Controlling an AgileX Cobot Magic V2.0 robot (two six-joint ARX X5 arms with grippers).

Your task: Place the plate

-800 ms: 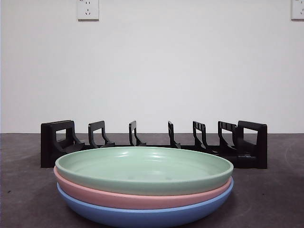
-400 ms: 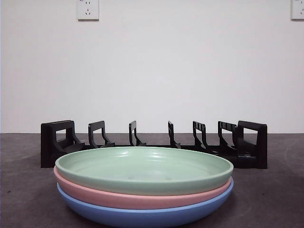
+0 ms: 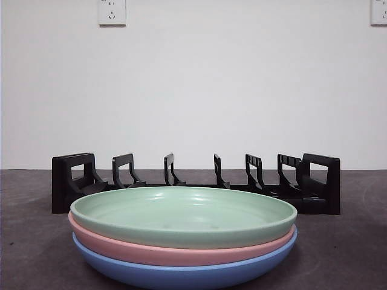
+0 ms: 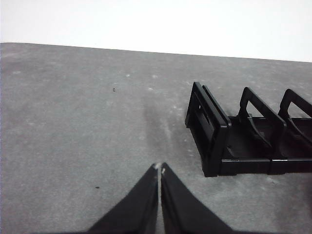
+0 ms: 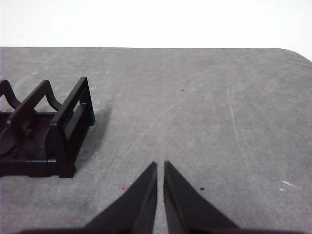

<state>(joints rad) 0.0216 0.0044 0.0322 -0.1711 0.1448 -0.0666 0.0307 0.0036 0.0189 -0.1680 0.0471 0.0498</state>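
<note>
A stack of three plates lies near the front of the table: a green plate on top, a pink plate under it, a blue plate at the bottom. Behind the stack stands a black slotted plate rack, with no plate in it. One end of the rack shows in the left wrist view, the other end in the right wrist view. My left gripper is shut and empty beside one end of the rack. My right gripper is shut and empty beside the other end. Neither arm shows in the front view.
The grey table runs to a white wall with a socket high at the left and another at the right. A rounded table corner shows in the right wrist view.
</note>
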